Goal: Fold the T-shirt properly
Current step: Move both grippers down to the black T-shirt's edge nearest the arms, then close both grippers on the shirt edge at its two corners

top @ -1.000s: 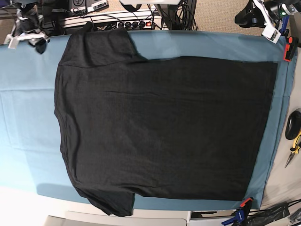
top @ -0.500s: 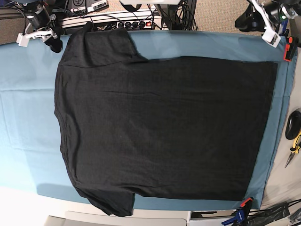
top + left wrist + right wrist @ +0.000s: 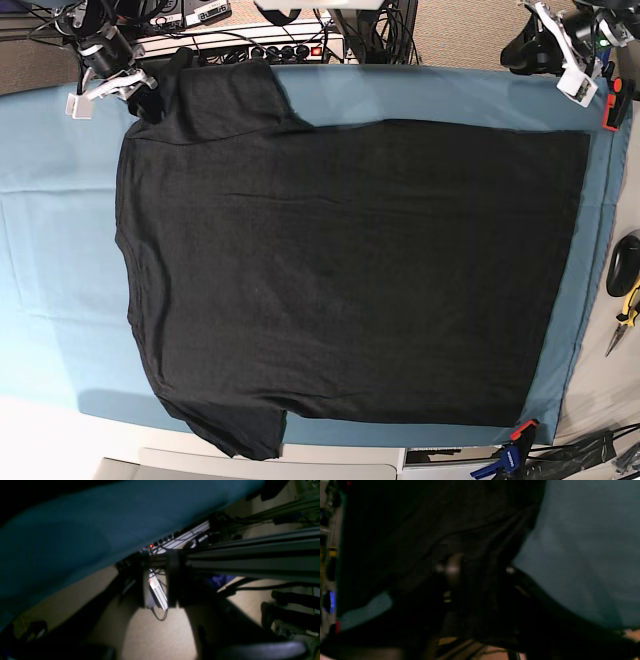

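The right hand [image 3: 148,100] sits at the sleeve of the T-shirt [image 3: 350,270], apparently to pinch it; its grip cannot be told. The shirt lies flat across the desk [image 3: 50,250]. The left hand [image 3: 560,60] hovers off the hem corner, grip unclear.

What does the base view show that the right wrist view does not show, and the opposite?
Only the base view shows the whole T-shirt lying flat, both sleeves, the left gripper off the cloth at the table's far corner, and the tools beside the cover. Only the right wrist view shows, close up and blurred, wrinkles in the sleeve near the right gripper. Both show black shirt cloth on the teal table cover.
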`<control>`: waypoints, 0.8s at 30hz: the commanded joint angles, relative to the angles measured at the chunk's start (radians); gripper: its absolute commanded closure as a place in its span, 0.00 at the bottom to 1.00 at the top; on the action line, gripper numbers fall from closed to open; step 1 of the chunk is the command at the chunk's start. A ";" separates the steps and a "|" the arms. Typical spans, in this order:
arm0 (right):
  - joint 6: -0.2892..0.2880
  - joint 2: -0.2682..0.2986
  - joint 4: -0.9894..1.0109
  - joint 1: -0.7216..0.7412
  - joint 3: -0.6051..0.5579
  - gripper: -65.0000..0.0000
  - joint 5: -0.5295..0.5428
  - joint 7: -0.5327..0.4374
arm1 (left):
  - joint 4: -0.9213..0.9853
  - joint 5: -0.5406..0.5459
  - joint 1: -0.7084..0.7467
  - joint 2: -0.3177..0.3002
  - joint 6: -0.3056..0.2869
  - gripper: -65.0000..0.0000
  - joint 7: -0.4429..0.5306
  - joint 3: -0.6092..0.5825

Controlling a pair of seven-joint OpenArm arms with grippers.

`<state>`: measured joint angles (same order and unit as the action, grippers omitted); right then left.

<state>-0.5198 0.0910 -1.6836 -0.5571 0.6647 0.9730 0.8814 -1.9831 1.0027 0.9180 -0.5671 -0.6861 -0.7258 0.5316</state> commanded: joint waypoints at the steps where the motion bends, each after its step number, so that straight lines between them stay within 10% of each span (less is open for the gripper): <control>1: 0.019 0.006 -0.003 -0.010 0.004 0.85 -0.033 0.014 | -0.011 0.016 -0.003 -0.009 -0.012 0.80 0.015 0.009; 3: 0.019 0.009 -0.003 -0.006 0.004 1.00 -0.032 0.012 | -0.011 -0.021 -0.026 0.007 -0.003 0.80 0.017 0.009; 12: 0.020 0.081 -0.003 -0.005 0.002 1.00 -0.074 0.008 | -0.011 -0.164 -0.112 0.158 0.217 0.58 0.026 0.015; 24: 0.019 0.072 -0.003 -0.005 0.002 1.00 -0.077 0.008 | 0.280 -0.150 -0.348 0.075 0.308 0.58 0.013 0.198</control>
<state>-0.5056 0.1551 -1.6810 -0.5541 0.6609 0.9127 0.8783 -1.6840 0.8402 0.5640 -0.4736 -0.3767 -0.7303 0.7204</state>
